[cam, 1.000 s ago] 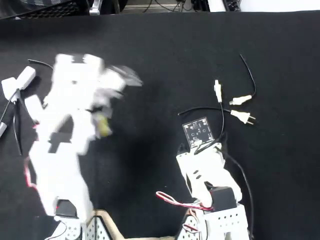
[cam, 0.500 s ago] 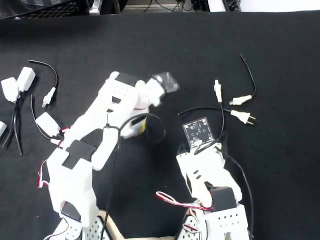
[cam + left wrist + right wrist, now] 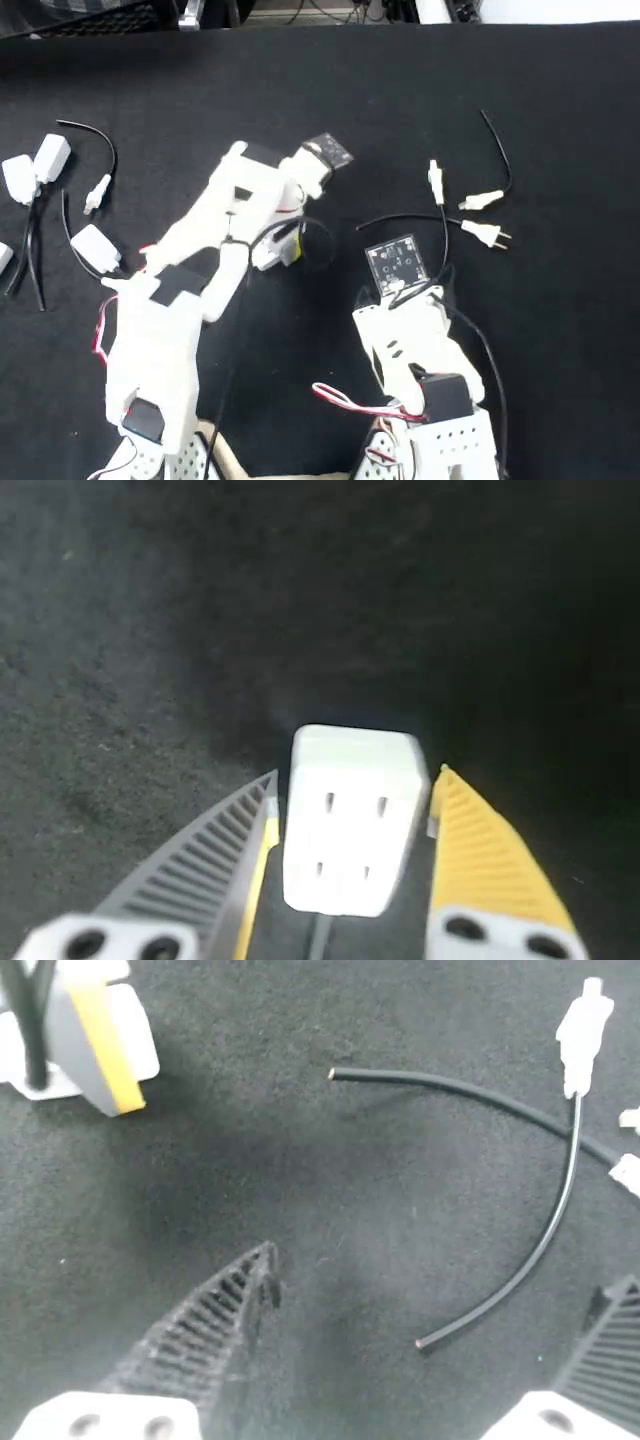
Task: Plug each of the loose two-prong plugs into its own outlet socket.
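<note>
My left gripper (image 3: 357,775) is opening around a white outlet socket (image 3: 345,820) whose slotted face looks up at the camera. In the high view that socket (image 3: 272,248) lies on the middle of the black table, left of the right arm (image 3: 412,340). My right gripper (image 3: 445,1270) is open over bare cloth with nothing between its fingers. Three white two-prong plugs (image 3: 436,180) (image 3: 483,200) (image 3: 487,235) on short black cords lie to the right of centre. One plug (image 3: 583,1030) lies ahead of the right gripper. A further plug (image 3: 97,190) lies at the left.
Several other white outlet sockets (image 3: 50,155) (image 3: 18,176) (image 3: 92,246) with black cords sit along the table's left side. A loose curved black cord (image 3: 520,1260) lies between the right gripper's fingers and the plugs. Dark equipment lines the table's far edge (image 3: 100,20).
The left arm has swung from the table's left side to the middle, carrying the socket, and is still moving. The right arm has kept still.
</note>
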### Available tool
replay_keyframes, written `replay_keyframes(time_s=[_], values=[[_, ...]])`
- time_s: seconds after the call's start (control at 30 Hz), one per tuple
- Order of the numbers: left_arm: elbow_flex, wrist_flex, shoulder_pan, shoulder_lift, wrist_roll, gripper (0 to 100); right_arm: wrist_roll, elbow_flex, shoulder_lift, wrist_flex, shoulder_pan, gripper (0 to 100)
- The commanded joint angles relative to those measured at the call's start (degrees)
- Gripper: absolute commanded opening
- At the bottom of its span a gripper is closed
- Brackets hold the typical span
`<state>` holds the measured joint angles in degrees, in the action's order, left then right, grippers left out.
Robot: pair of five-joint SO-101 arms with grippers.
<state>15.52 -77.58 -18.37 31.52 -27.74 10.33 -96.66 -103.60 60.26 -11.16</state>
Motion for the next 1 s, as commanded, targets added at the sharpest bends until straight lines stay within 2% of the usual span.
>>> replay_keyframes(time_s=[0.0, 0.17, 0.27, 0.43, 0.6, 0.7, 0.83, 0.97], values=[[14.46, -9.58, -0.40, -3.87, 0.70, 25, 0.53, 0.13, -4.26, -0.53, -0.53, 45.6], [35.74, -22.86, 3.30, -8.18, 0.70, 25, 0.53, 0.13, -4.26, -0.53, -0.53, 45.6], [42.95, -23.38, 9.54, -11.52, 1.05, 25, 0.53, 0.13, -4.26, -0.53, -0.53, 45.6], [44.00, -23.30, 26.33, -20.66, 0.26, 25, 0.53, 0.13, -4.26, -0.53, -0.53, 45.6], [39.34, -23.03, 44.44, -21.10, -3.43, 25, 2.46, 0.13, -4.26, -0.44, -0.62, 45.6], [33.54, -19.34, 51.03, -19.16, -3.43, 25, 2.46, 0.13, -4.26, -0.44, -0.79, 45.6], [26.77, -14.86, 53.05, -14.33, -3.69, 25, 2.11, 0.13, -4.26, -0.44, -0.88, 45.6], [23.69, -11.08, 49.01, -5.63, -5.27, 25, 2.11, 0.13, -4.26, -0.44, -0.88, 45.6]])
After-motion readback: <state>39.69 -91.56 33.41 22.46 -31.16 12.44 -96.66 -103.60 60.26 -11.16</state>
